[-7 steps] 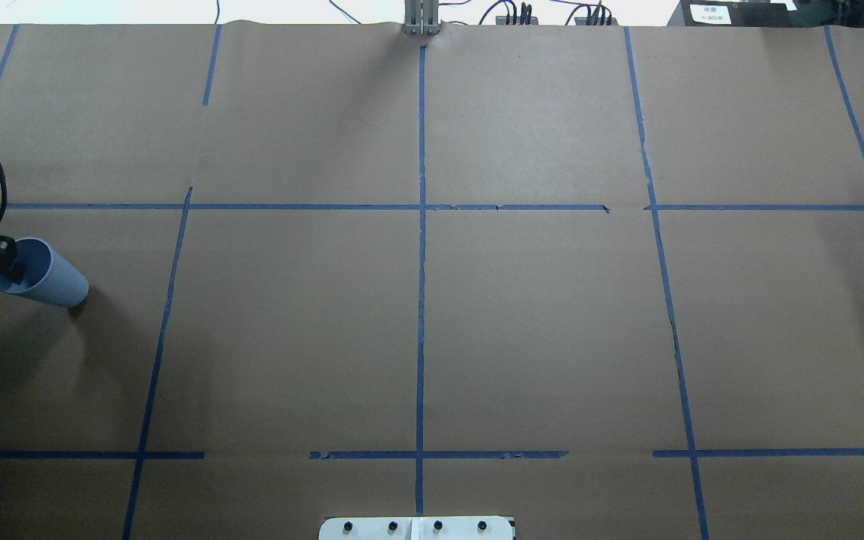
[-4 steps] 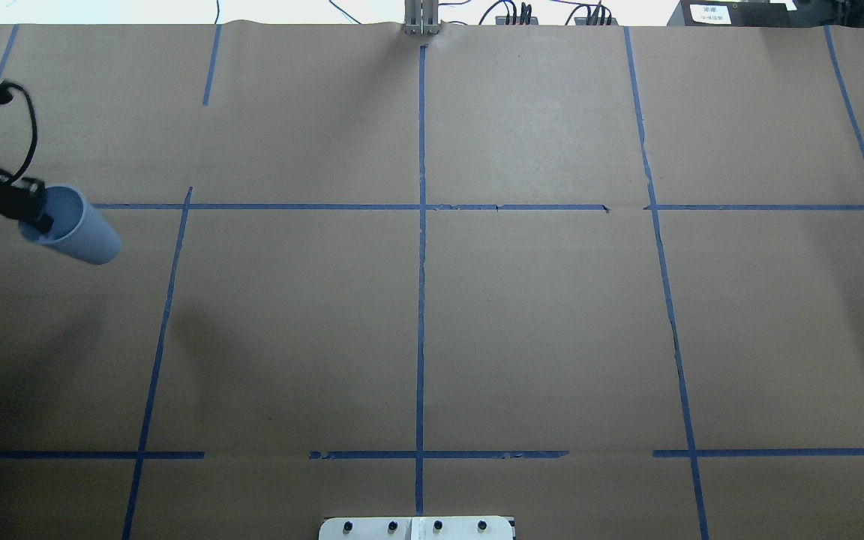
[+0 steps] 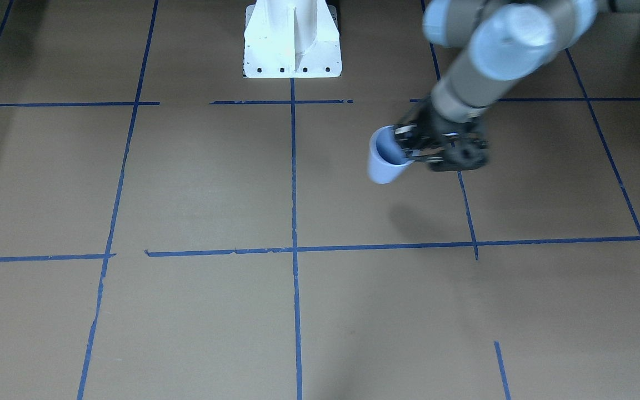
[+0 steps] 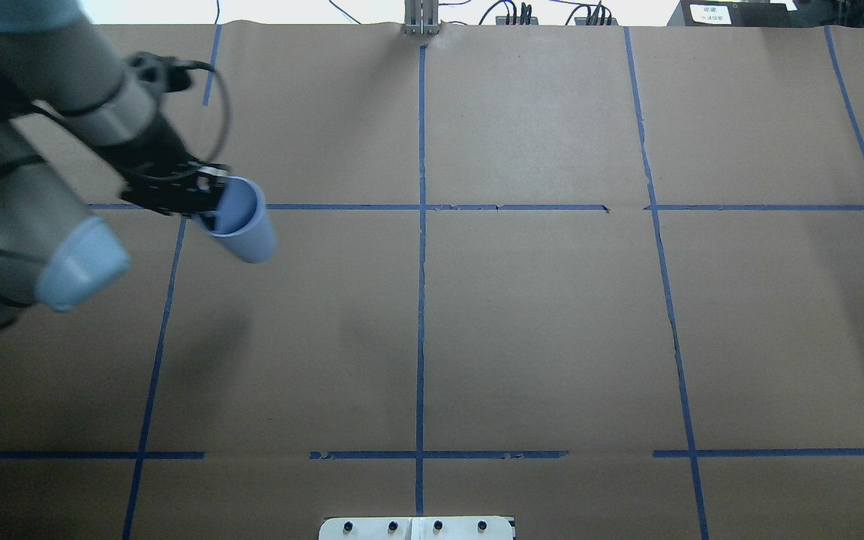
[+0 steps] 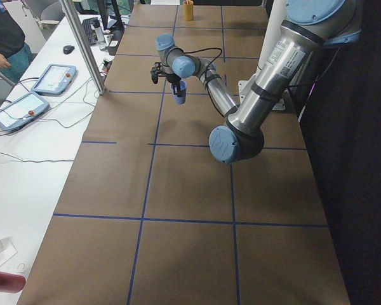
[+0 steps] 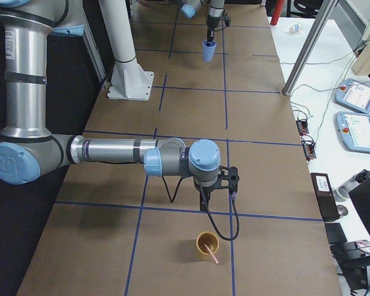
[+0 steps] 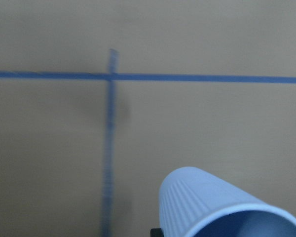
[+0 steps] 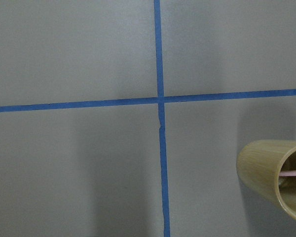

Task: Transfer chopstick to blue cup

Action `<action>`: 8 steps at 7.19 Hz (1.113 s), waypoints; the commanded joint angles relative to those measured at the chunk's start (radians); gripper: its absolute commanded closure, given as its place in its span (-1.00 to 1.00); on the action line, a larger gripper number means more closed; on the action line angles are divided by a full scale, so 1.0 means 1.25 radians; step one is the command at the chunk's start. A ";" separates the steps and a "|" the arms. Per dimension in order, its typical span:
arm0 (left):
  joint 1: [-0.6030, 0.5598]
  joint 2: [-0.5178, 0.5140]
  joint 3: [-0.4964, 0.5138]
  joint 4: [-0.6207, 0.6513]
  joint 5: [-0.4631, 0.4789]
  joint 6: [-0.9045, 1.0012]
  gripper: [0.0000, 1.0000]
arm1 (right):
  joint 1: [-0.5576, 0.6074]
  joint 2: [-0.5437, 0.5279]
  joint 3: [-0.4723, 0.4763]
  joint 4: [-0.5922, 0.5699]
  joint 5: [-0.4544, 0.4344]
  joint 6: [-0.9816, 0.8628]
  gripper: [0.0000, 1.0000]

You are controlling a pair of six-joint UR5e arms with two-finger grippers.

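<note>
The pale blue cup (image 4: 243, 225) hangs tilted above the table, held by its rim in my left gripper (image 4: 208, 211), one finger inside and one outside. It also shows in the front view (image 3: 382, 162), the left wrist view (image 7: 212, 207) and both side views (image 5: 179, 96) (image 6: 208, 50). A pink chopstick (image 6: 211, 253) (image 8: 292, 173) leans in a tan cup (image 6: 205, 245) (image 8: 269, 170) at the table's right end. My right gripper (image 6: 203, 203) points down a short way from that cup; I cannot tell if it is open or shut.
Brown paper with blue tape grid lines covers the table (image 4: 537, 315). The robot's white base (image 3: 292, 39) stands at the near edge. Tablets and cables (image 5: 32, 95) lie on a white side table beyond the far edge.
My left arm has carried the blue cup from the table's left edge rightward and away from the robot. The cup stays gripped at the rim.
</note>
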 commanded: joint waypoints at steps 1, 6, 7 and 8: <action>0.096 -0.094 0.124 -0.148 0.098 -0.132 0.97 | 0.000 -0.004 -0.012 0.000 0.004 0.007 -0.99; 0.163 -0.119 0.206 -0.227 0.141 -0.146 0.91 | 0.001 -0.001 -0.002 0.000 0.008 0.023 -0.99; 0.163 -0.116 0.206 -0.227 0.141 -0.142 0.83 | 0.000 0.001 -0.001 0.000 0.008 0.023 -0.99; 0.161 -0.115 0.205 -0.227 0.141 -0.140 0.60 | 0.000 0.003 -0.001 0.000 0.008 0.024 -0.99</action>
